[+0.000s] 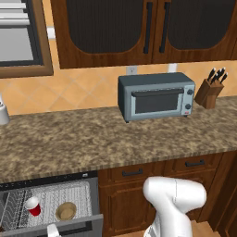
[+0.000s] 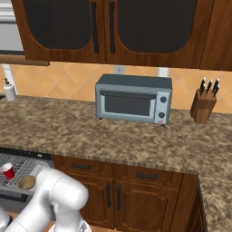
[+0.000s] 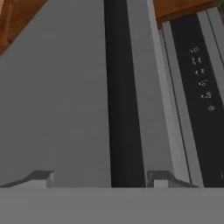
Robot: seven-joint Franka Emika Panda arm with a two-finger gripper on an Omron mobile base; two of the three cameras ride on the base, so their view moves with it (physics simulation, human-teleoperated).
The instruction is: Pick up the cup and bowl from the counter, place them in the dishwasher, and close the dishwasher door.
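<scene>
Two small grey fingertips of the claw (image 3: 99,178) stand apart and hold nothing, straddling the dark horizontal bar handle (image 3: 124,96) on the flat grey dishwasher door (image 3: 57,100), probably so a push can swing it shut. Beyond lies the black control strip (image 3: 197,87) of the under-counter dishwasher (image 1: 51,206). Inside, on its white-grey wire rack (image 1: 76,194), the small red tapered plastic cup (image 1: 33,206) and the shallow round tan-brown bowl (image 1: 66,211) sit side by side, already loaded. Above, the long speckled brown granite countertop (image 1: 92,139) carries a grey toaster oven (image 1: 156,96) and a wooden knife block (image 1: 209,92) along its back edge.
</scene>
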